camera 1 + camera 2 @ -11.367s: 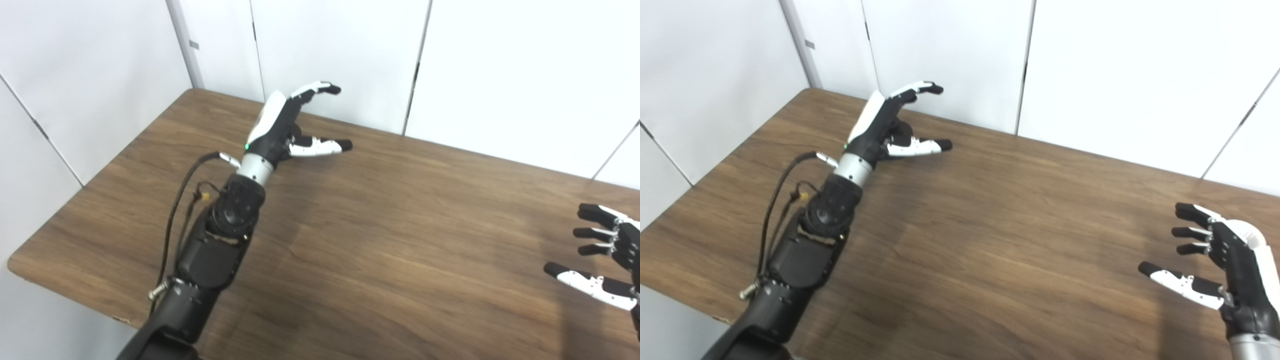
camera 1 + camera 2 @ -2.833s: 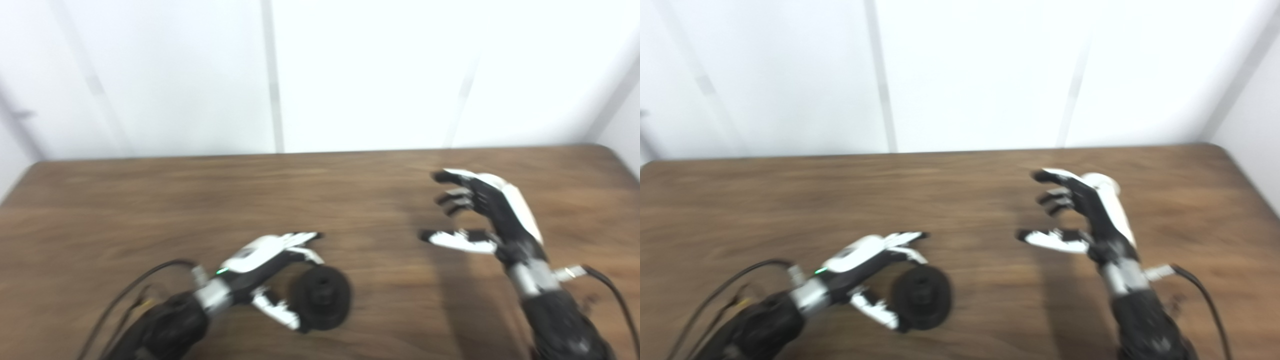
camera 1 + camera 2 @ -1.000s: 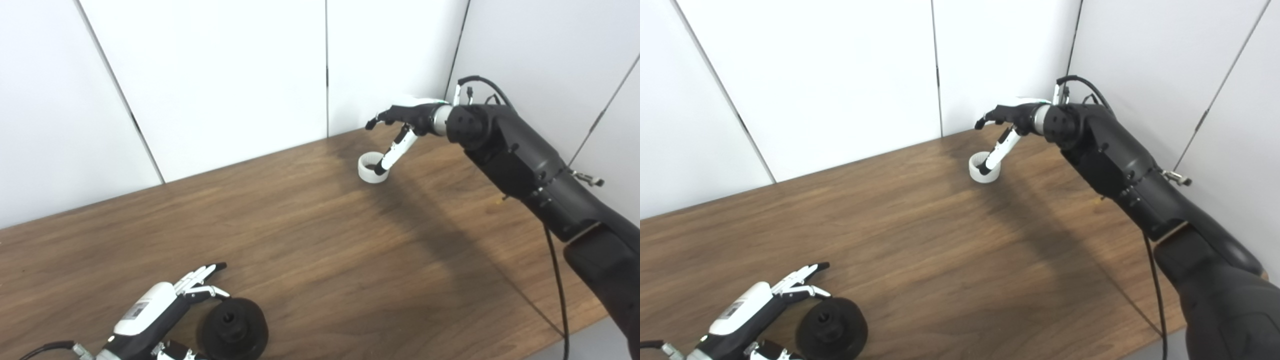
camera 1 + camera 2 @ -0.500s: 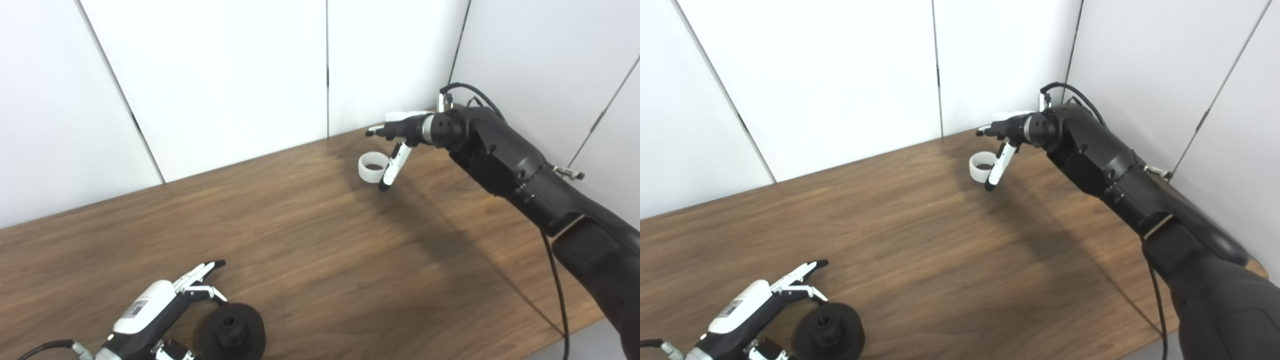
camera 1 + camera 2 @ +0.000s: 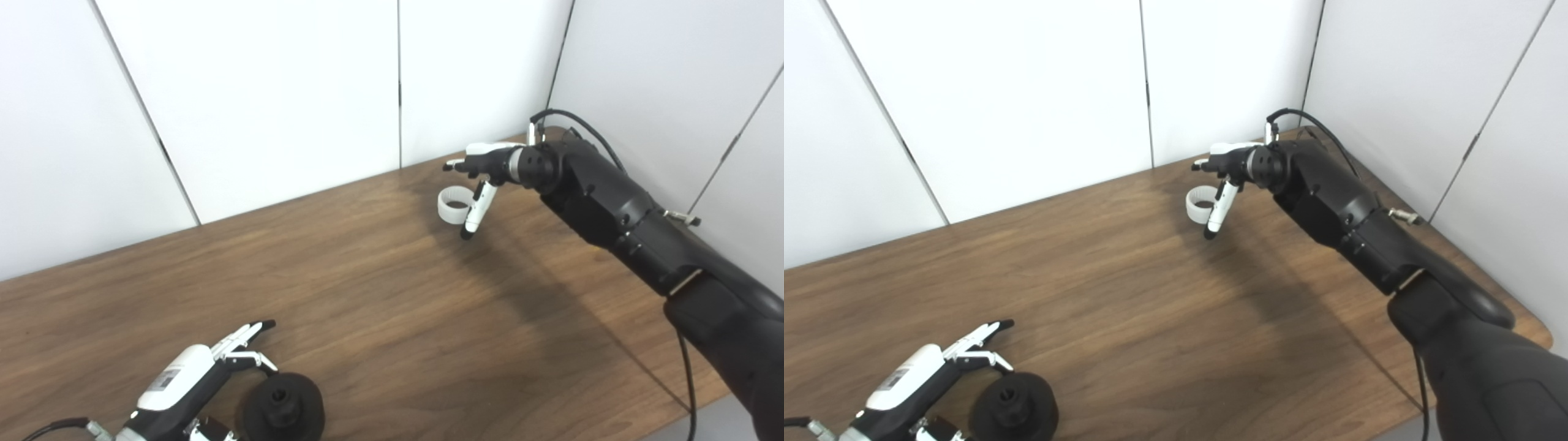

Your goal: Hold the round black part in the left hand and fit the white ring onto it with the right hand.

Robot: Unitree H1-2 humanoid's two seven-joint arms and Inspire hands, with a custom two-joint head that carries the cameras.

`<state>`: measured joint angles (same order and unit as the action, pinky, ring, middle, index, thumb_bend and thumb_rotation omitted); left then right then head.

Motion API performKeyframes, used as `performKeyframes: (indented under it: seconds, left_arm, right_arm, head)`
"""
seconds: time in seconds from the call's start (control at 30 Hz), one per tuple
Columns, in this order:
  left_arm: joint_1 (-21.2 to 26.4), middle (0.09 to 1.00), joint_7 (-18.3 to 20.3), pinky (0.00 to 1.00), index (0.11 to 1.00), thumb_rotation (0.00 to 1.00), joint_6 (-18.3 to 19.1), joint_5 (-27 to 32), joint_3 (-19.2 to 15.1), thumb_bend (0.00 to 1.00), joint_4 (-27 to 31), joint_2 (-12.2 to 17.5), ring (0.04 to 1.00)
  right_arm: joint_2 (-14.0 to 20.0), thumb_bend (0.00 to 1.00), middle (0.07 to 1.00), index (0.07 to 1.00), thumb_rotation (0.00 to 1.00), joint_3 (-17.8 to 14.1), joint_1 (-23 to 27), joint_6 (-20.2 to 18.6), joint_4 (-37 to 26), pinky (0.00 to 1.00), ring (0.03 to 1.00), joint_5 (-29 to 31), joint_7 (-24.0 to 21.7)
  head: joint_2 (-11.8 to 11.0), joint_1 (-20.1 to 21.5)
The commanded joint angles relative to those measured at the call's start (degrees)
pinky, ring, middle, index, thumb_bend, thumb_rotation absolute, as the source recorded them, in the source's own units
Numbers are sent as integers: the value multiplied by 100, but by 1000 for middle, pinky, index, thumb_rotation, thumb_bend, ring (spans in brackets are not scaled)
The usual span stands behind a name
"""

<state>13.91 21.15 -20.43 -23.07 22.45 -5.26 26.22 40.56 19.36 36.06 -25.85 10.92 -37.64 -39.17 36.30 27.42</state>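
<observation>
The right hand [image 5: 484, 168] is drawing nearer and leftward from the far right corner, the short white plastic ring [image 5: 454, 206] not yet pinched between thumb and fingers and still resting on the brown wooden table [image 5: 392, 294]. The ring's opening is facing upward. At the near left, the left hand [image 5: 184, 386] is holding the round black part [image 5: 283, 405].

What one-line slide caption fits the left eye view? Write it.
Right hand beside the white ring at the table's far corner; left hand against the round black part.
</observation>
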Motion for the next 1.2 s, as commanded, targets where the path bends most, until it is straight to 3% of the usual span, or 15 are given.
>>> performKeyframes:
  seconds: [0.0, 0.23, 0.83, 1.17]
  left_arm:
    - [-178, 991, 336, 952, 568, 221, 315, -107, 53, 1000, -24, 218, 1000]
    - [-213, 989, 343, 950, 567, 211, 342, -99, 53, 1000, 24, 237, 1000]
    - [-300, 992, 417, 959, 562, 207, 445, -9, 54, 1000, 201, 289, 1000]
    - [-313, 993, 463, 955, 561, 184, 463, 17, 43, 1000, 221, 293, 1000]
  right_arm:
    - [94, 946, 989, 953, 241, -131, 101, 143, -40, 753, 930, -52, 327]
    - [51, 880, 961, 891, 204, -156, -5, 322, 144, 804, 927, -38, 719]
    - [-92, 850, 923, 826, 174, 19, -5, 453, 606, 798, 897, -270, 1208]
    - [-218, 822, 889, 725, 173, -34, -105, 578, 659, 744, 862, -231, 1602]
  head:
    - [2, 1]
    - [34, -18]
    - [112, -53]
    - [135, -58]
